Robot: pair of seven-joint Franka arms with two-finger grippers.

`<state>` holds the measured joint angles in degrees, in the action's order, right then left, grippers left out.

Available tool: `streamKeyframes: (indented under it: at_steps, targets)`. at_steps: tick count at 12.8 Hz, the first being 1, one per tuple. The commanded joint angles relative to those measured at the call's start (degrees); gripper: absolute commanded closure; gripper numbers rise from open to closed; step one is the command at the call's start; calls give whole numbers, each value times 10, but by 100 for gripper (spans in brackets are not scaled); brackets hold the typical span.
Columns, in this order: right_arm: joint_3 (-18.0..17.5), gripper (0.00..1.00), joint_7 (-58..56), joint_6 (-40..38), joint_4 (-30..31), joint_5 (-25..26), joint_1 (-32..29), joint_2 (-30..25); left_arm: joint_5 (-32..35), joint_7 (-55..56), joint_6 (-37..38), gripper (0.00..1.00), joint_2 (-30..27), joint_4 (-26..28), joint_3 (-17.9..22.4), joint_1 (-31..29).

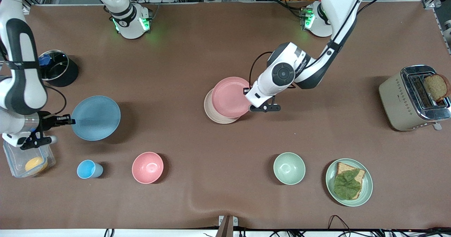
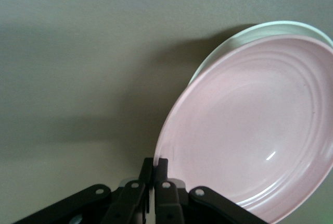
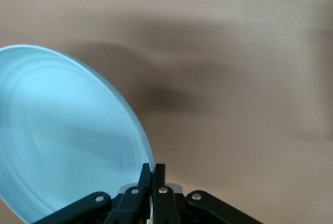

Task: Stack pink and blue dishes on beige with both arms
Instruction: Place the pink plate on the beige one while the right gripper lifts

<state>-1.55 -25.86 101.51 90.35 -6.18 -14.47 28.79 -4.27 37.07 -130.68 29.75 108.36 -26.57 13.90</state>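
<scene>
The pale pink plate [image 1: 230, 96] hangs tilted just over the beige plate [image 1: 214, 114], which lies mid-table and shows only as a crescent under it. My left gripper [image 1: 246, 90] is shut on the pink plate's rim; the left wrist view shows the pink plate [image 2: 250, 130] pinched at the left gripper [image 2: 155, 164], with the beige plate's edge [image 2: 270, 26] past it. The light blue plate [image 1: 96, 117] is lifted and tilted above the table toward the right arm's end. My right gripper [image 1: 70, 120] is shut on its rim; the right wrist view shows the blue plate [image 3: 62, 135] in the right gripper [image 3: 152, 169].
A small blue cup [image 1: 88, 169], a pink bowl [image 1: 147, 167], a green bowl [image 1: 289, 168] and a green plate with toast [image 1: 348, 182] line the near side. A toaster [image 1: 414, 97] stands at the left arm's end. A lidded pot [image 1: 56, 67] and a clear box [image 1: 30, 161] flank the right arm.
</scene>
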Motion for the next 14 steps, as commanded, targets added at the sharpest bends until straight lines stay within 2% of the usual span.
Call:
streamKeyframes:
  at_steps: [1,4,9,11,12,13,14]
  targets:
    - [0,100,48,-31,-11,-35,19,0,-1,16,-12,100,28,-26,5,14]
    - [0,100,129,-49,-11,-97,41,0,-1,17,-12,100,51,-48,5,17]
    - [-2,100,179,-102,-11,-103,58,-7,0,18,-12,100,73,-67,6,20]
    - [-1,100,191,-141,-11,-138,67,-8,-1,18,-12,100,81,-77,6,20]
    - [-1,100,193,-150,-11,-137,73,-10,-1,18,-12,100,84,-80,6,21]
    - [0,100,192,-159,-9,-133,81,-12,-1,17,-12,71,85,-81,6,19]
    - [0,100,192,-168,-4,-131,89,-18,1,16,-12,1,81,-81,6,17]
